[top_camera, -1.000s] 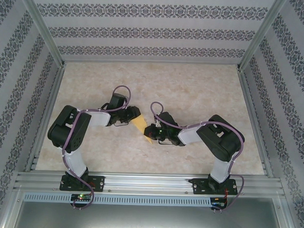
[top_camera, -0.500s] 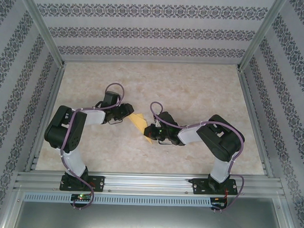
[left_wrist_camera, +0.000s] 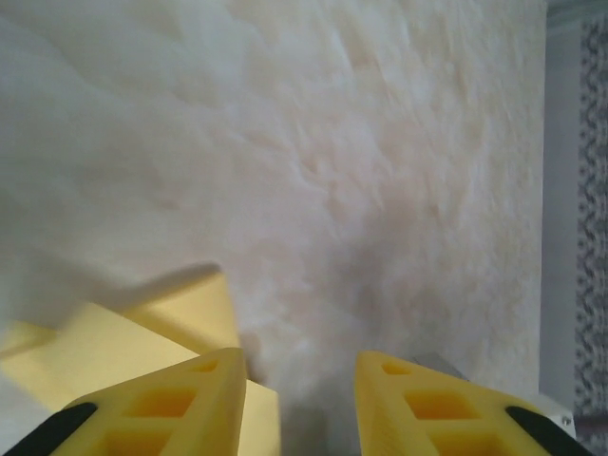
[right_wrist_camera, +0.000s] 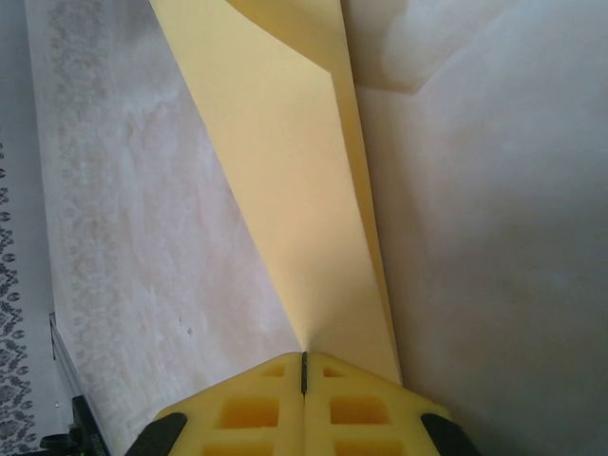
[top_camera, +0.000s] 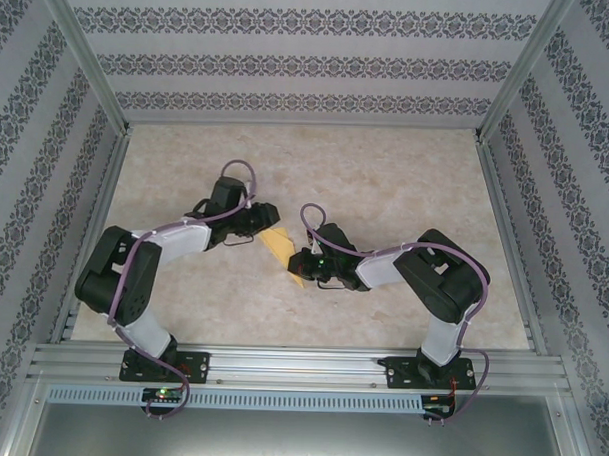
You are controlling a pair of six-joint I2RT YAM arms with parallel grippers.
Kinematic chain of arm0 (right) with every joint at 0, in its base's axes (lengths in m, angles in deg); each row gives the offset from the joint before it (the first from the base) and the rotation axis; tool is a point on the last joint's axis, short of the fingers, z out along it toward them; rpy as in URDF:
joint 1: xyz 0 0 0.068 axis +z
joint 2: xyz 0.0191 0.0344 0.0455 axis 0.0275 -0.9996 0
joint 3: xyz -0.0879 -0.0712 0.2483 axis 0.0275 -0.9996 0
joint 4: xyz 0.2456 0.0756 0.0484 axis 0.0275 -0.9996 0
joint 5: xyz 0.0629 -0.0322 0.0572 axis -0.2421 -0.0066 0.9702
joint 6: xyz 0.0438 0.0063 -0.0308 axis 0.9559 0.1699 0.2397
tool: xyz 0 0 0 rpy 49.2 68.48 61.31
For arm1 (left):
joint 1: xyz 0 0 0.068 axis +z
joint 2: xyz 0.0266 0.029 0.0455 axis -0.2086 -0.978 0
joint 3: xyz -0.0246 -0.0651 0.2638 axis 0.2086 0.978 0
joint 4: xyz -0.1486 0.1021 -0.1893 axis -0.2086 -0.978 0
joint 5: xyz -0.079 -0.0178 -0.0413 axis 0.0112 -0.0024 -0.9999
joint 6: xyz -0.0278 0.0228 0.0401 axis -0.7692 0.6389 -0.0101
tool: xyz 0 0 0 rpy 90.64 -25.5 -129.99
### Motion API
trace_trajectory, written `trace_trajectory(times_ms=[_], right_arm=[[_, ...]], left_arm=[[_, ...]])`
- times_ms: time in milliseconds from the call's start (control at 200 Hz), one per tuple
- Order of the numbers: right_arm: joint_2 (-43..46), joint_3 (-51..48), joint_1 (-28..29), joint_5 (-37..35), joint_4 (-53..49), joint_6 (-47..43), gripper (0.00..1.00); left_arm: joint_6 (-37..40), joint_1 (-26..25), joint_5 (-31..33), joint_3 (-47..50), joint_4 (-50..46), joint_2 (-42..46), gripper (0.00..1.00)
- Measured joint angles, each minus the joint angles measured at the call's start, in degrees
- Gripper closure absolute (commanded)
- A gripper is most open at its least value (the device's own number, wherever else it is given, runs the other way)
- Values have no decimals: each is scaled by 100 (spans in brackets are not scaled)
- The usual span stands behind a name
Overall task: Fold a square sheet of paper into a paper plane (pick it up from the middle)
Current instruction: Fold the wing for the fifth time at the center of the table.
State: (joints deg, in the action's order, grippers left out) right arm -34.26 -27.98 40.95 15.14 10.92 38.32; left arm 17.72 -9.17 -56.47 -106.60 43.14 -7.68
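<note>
The yellow sheet of paper (top_camera: 278, 243) is folded into layers and hangs just above the table's middle. In the right wrist view the paper (right_wrist_camera: 294, 190) narrows to a point that runs into my right gripper (right_wrist_camera: 304, 366), which is shut on it. From above, the right gripper (top_camera: 297, 265) holds the paper's near end. My left gripper (top_camera: 269, 217) stands open at the paper's far left edge. In the left wrist view the paper (left_wrist_camera: 142, 328) lies left of and partly behind the left finger (left_wrist_camera: 171, 408), and the gap of the left gripper (left_wrist_camera: 299, 380) holds nothing.
The pale marbled table (top_camera: 386, 181) is walled by patterned panels on three sides. An aluminium rail (top_camera: 300, 366) runs along the near edge, where both arm bases are bolted. Purple cables loop over both wrists.
The left arm pulled back left from the paper, then reached forward again to its far left edge, with its elbow swinging down and left. The right gripper and the paper stayed put.
</note>
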Motion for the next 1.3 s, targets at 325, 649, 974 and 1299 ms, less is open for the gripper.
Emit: trace_trajectory(times_ms=[325,649,974,1299], right_arm=[[4,17,0,74,-28,-85,100],[-22,765,2,267,-1045,-540,100],[-452,1121,-31,306,-1281,-697,100],[-46,610,-42,302,-1222,-778,98]], left_arm=[[-131,-166,74,-122,90,-955,71],[-179,-166,140,-192,46,-1023,72],[-186,-166,160,-195,33,-1023,73],[-210,-170,162,-236,-74,-1043,75]])
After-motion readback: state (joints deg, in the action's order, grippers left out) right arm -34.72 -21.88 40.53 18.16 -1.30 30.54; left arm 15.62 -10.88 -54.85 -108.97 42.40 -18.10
